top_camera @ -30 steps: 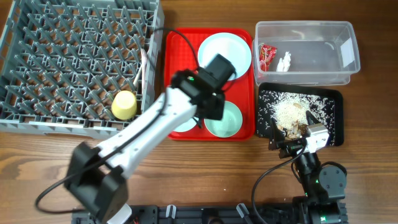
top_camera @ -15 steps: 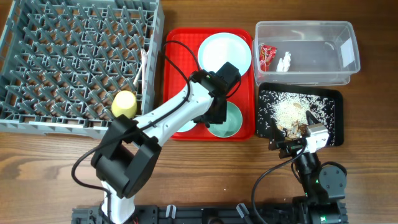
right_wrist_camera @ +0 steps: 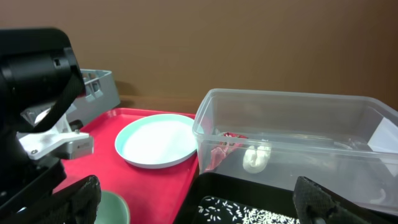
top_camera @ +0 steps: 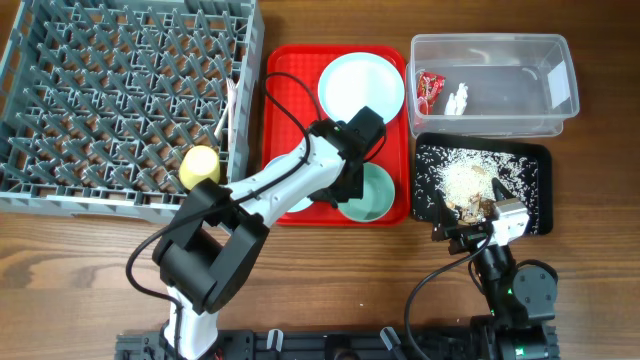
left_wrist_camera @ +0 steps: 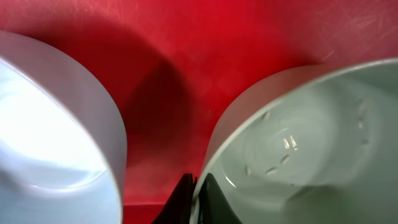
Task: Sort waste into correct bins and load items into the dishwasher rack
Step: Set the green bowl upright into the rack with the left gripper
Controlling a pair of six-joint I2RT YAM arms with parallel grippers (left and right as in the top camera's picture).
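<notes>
- Bowl point(top_camera: 370, 195) sits at the red tray's point(top_camera: 285, 70) front right corner, its left rim directly under the left hand point(left_wrist_camera: 198, 200).
- That hand straddles the rim and grips it.
- Right hand point(right_wrist_camera: 202, 202) idles wide open, farther off, by the black tray point(top_camera: 535, 160).

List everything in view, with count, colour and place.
Pegged plastic dish rack: one, grey, far left.
Small cup: one, yellow, in rack's near right corner.
Flat plastic tray: one, red, centre.
Round plate: one, pale blue, red tray's far side.
Small bowls: two, one pale green, one pale blue, red tray's near side.
Rectangular plastic tub: one, clear, far right.
Crumpled wrapper: one, red, tub's left end.
Small bits: few, white, beside wrapper.
Shallow tray: one, black, before tub.
Rice-like crumbs, food scraps: heap, whitish and brown, black tray.
Left gripper: one, black, at bowl rim.
Right gripper: one, black, open, facing tub.
</notes>
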